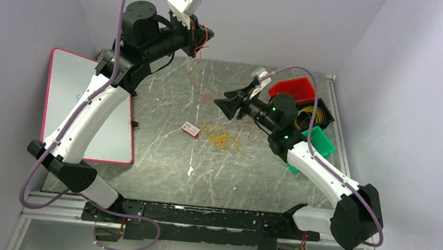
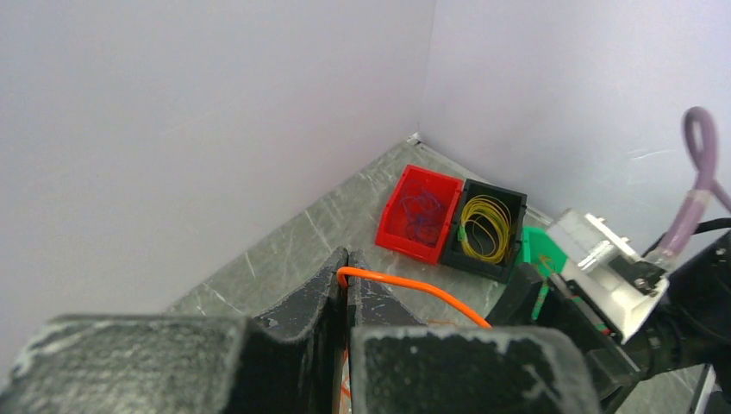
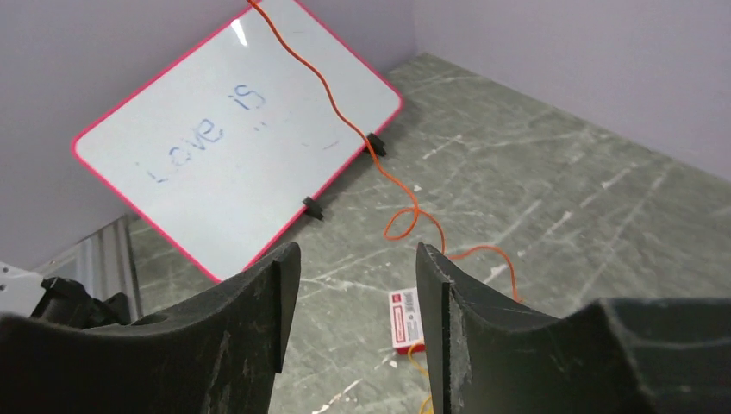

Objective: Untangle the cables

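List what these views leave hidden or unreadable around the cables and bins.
- Top view: how the strands in the cable pile cross; they are too thin to tell.
- Top view: the green bin's contents, covered by the right arm.
- Left wrist view: the orange cable below the pinch, hidden by the left gripper's shut fingers.
- Right wrist view: the print on the small red-and-white box, too small and blurred to read.
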Action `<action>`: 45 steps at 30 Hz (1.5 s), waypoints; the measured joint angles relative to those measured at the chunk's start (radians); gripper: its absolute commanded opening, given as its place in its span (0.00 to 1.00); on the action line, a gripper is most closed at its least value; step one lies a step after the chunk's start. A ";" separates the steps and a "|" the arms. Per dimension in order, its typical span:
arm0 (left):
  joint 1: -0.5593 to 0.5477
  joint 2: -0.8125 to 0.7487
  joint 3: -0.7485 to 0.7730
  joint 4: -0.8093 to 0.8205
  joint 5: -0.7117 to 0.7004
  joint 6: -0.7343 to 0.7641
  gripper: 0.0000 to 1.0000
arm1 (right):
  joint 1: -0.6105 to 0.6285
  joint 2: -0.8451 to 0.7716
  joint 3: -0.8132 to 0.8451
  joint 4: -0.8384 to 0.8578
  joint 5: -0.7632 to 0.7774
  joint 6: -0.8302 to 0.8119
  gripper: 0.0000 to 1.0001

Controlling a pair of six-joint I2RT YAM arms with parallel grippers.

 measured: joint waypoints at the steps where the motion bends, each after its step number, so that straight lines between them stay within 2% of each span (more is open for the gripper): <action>1: 0.000 -0.004 0.000 -0.004 0.003 -0.001 0.07 | 0.001 0.015 0.000 0.025 -0.015 0.006 0.57; 4: 0.000 -0.011 0.000 -0.010 0.012 -0.006 0.07 | 0.010 0.082 0.010 0.092 -0.055 0.032 0.58; 10: 0.000 -0.016 0.000 -0.018 0.020 -0.013 0.07 | 0.019 0.197 0.047 0.115 -0.078 0.076 0.58; 20: 0.000 -0.034 0.000 -0.026 0.020 -0.015 0.07 | 0.066 0.310 0.096 0.189 -0.140 0.184 0.54; 31: 0.000 -0.039 -0.001 -0.027 0.020 -0.015 0.07 | 0.092 0.393 0.100 0.210 -0.074 0.244 0.32; 40: 0.000 -0.072 -0.016 -0.027 0.018 -0.015 0.07 | 0.092 0.393 0.101 0.265 -0.018 0.274 0.32; 45: 0.000 -0.080 -0.023 -0.027 0.017 -0.015 0.07 | 0.092 0.392 0.102 0.293 -0.015 0.286 0.36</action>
